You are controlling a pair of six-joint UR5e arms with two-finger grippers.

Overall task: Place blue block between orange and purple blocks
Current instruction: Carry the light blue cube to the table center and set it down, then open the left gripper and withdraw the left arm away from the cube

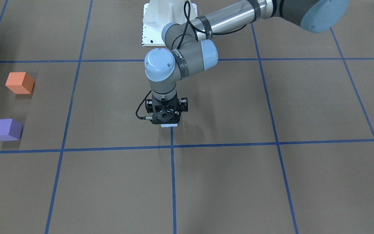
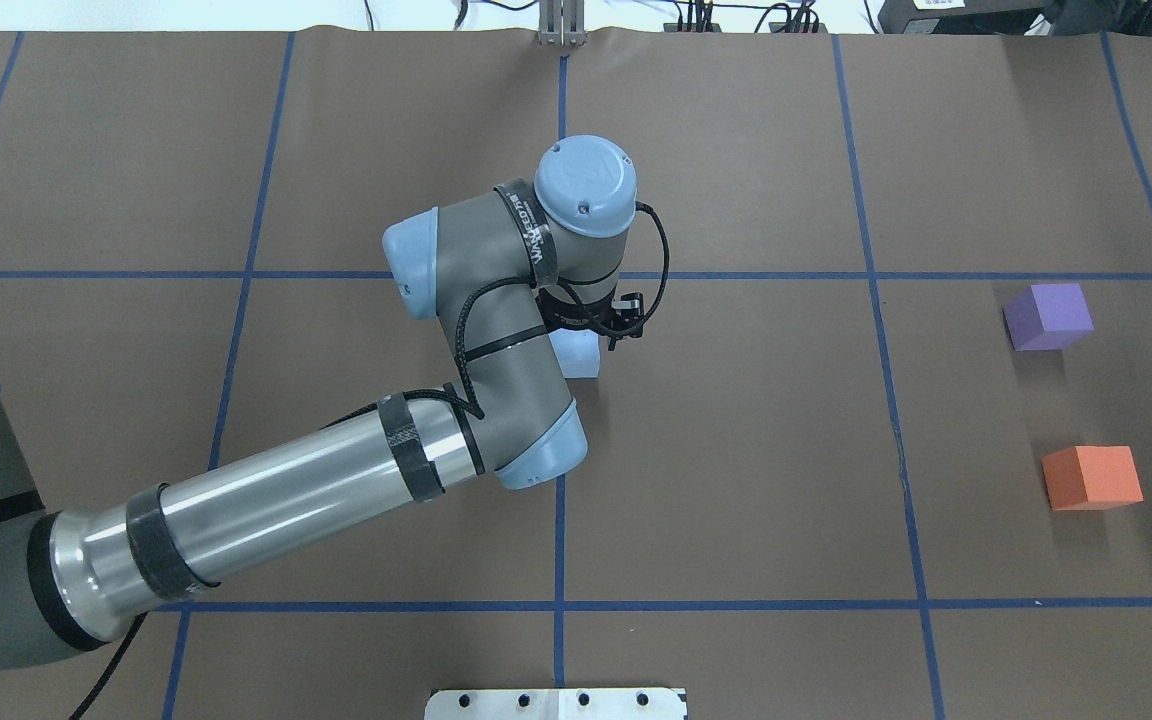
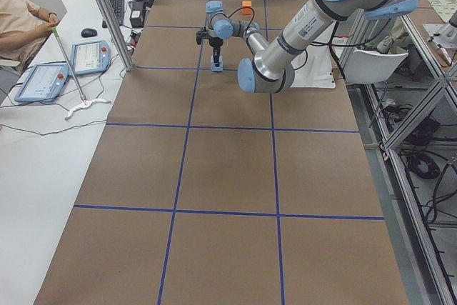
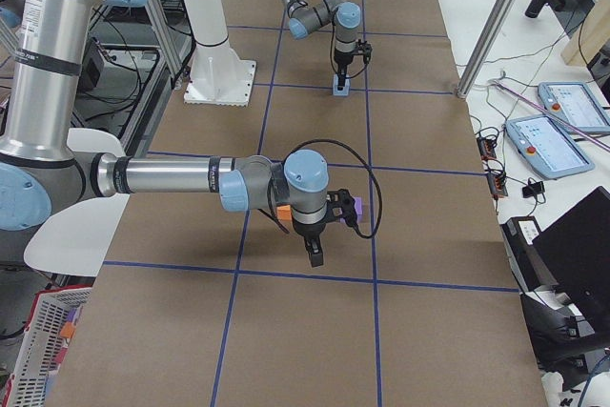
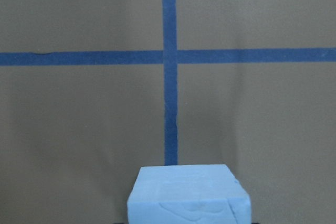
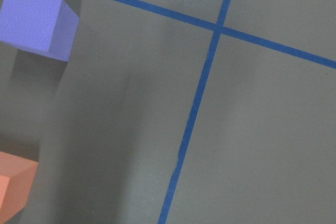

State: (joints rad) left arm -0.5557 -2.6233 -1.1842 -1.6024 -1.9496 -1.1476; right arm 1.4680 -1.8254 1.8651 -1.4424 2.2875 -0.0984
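The light blue block [image 2: 577, 356] lies near the table's middle, on a blue tape line. My left gripper [image 1: 165, 117] points straight down over it, and only a sliver of the block [image 1: 169, 125] shows under it. In the left wrist view the block [image 5: 186, 195] fills the bottom centre; the gripper is not fully shut, but I cannot tell whether it is opening. The purple block [image 2: 1047, 316] and the orange block [image 2: 1092, 478] stand apart on the table's right side. My right gripper [image 4: 315, 256] hangs beside them; I cannot tell its state.
Brown paper with a blue tape grid [image 2: 560, 605] covers the table. The robot's white base plate [image 1: 151, 29] is at the robot's edge. Tablets and cables [image 3: 68, 62] lie along the operators' side. The gap between the purple block [image 6: 37, 19] and the orange block [image 6: 13, 187] is bare paper.
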